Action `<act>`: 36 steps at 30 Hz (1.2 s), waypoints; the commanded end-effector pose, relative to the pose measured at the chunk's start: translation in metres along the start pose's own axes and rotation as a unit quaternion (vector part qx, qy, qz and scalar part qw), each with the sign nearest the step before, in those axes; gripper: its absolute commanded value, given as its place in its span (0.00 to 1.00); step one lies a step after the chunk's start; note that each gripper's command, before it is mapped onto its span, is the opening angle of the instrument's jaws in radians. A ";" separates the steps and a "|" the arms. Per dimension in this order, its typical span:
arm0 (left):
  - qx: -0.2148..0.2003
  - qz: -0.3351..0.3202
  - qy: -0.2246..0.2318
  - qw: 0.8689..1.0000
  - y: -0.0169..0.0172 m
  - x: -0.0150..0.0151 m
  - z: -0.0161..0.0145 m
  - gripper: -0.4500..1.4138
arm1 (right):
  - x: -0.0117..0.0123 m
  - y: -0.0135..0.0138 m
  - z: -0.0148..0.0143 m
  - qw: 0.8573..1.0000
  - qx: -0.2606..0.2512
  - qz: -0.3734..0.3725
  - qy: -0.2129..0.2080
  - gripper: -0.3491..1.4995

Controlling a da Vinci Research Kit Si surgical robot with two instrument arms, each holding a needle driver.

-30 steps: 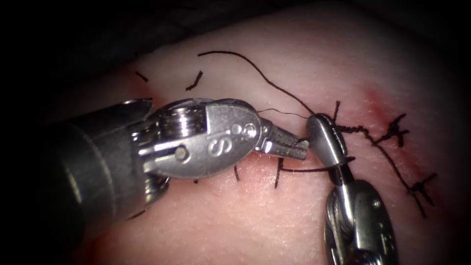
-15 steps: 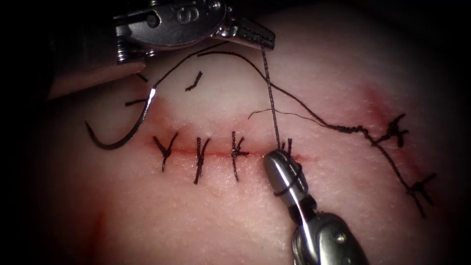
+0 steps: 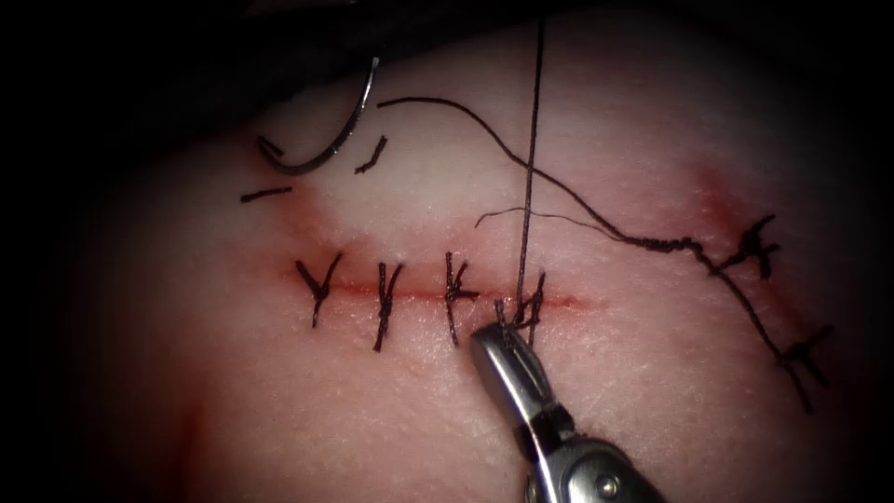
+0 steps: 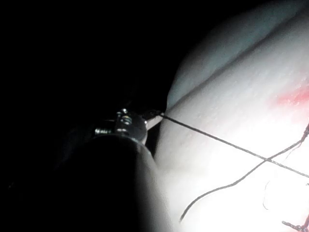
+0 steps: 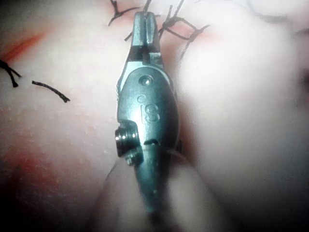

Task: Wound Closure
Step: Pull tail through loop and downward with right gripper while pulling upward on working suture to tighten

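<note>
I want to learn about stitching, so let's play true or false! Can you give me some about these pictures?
1. The right tool holds the needle. False: it is shut on thread at the cut; the needle lies loose, up left.
2. The left tool grips thread. True.
3. The thread rising from the cut is slack. False: it is straight and taut.
4. Three stitches cross the cut left of the right tool. True.
</note>
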 end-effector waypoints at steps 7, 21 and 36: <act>0.025 -0.004 0.011 1.000 -0.0032 -0.0011 0.0008 0.00 | -0.0003 -0.0007 0.0002 0.996 0.043 -0.074 0.006 0.00; 0.055 -0.002 0.001 0.998 -0.0050 -0.0051 0.0069 0.00 | -0.0017 0.0021 -0.0021 0.992 0.035 -0.122 -0.028 0.00; 0.079 -0.010 -0.018 0.997 -0.0067 -0.0117 0.0097 0.00 | -0.0055 0.0017 -0.0062 0.988 0.032 -0.119 -0.091 0.00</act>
